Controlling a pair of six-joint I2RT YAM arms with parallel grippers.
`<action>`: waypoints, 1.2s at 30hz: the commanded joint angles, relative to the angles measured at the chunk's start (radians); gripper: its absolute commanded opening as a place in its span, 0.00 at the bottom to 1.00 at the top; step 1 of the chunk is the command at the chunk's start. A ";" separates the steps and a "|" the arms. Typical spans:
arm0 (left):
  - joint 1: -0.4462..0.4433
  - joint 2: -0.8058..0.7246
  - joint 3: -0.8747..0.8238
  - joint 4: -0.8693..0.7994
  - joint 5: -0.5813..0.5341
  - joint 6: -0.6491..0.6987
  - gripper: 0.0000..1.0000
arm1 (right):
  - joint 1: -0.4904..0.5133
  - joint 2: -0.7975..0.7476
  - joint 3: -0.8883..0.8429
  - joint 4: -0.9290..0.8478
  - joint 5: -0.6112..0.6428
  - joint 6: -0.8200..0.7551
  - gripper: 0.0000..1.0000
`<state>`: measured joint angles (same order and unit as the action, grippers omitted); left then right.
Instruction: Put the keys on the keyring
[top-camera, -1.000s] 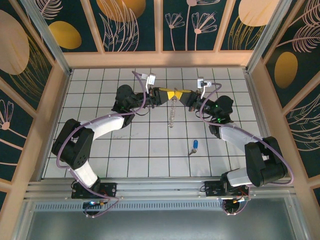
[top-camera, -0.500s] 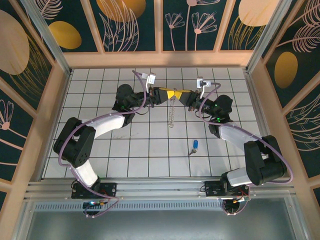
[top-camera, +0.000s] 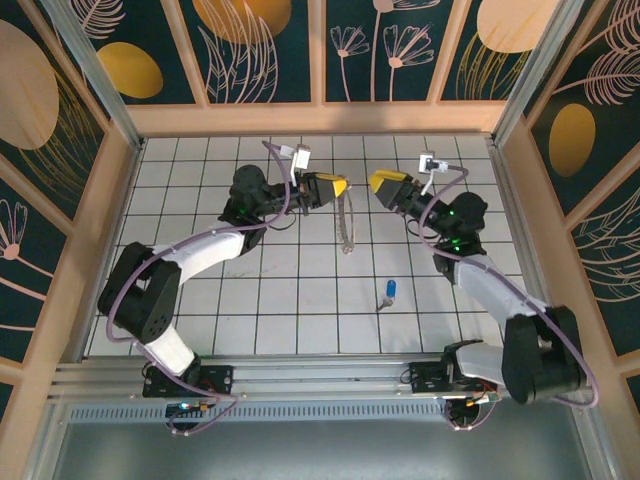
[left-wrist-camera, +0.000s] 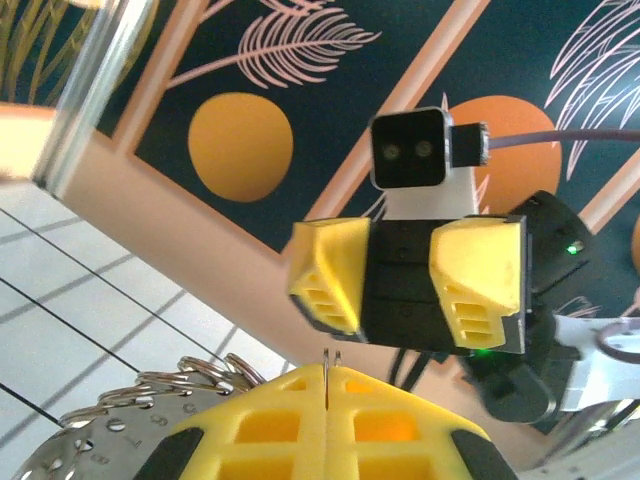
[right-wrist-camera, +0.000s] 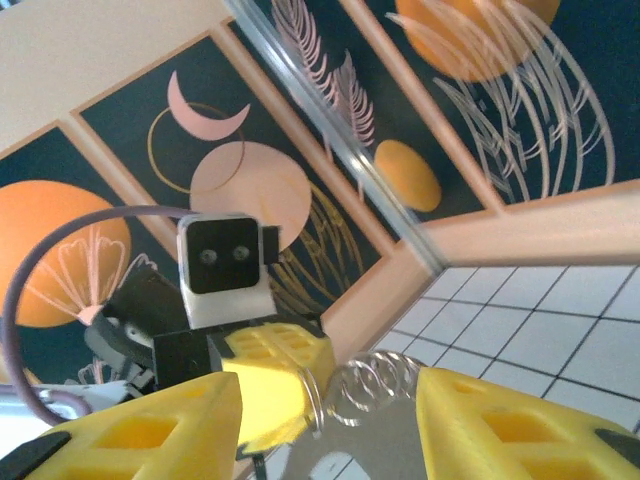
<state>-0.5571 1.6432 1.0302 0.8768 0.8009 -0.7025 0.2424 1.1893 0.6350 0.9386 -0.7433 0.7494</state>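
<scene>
The keyring (top-camera: 346, 225) is a thin silvery loop strung with small pale rings. It hangs over the far middle of the floor from my left gripper (top-camera: 339, 187), which is shut on its top. In the left wrist view the yellow fingers (left-wrist-camera: 270, 425) are pressed together on the thin wire (left-wrist-camera: 330, 362), with the small rings (left-wrist-camera: 150, 395) to the left. My right gripper (top-camera: 379, 183) stands open just right of the ring, apart from it. The right wrist view shows its fingers (right-wrist-camera: 150, 430) spread wide and the ring (right-wrist-camera: 322, 400) ahead of them. The blue-headed key (top-camera: 389, 292) lies on the tiles nearer the front.
White tiled floor (top-camera: 200, 300) inside wooden walls (top-camera: 320, 118) with patterned panels. A metal rail (top-camera: 320, 375) runs along the near edge by the arm bases. The two grippers face each other closely at the back.
My right gripper has opened, let go of the keyring and drawn back to the right. The left gripper stays shut on the ring, which hangs from it alone.
</scene>
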 joint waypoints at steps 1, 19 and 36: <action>-0.004 -0.081 0.004 -0.069 -0.075 0.173 0.00 | -0.008 -0.076 -0.048 -0.158 0.071 -0.068 0.50; -0.004 -0.192 -0.119 -0.089 -0.218 0.541 0.00 | -0.024 -0.185 -0.228 -0.602 0.381 -0.110 0.51; -0.004 -0.233 -0.198 -0.055 -0.186 0.520 0.00 | 0.079 -0.159 -0.200 -1.040 0.629 -0.165 0.44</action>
<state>-0.5571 1.4502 0.8417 0.7582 0.5896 -0.1837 0.2863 1.0256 0.4179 -0.0250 -0.1799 0.6022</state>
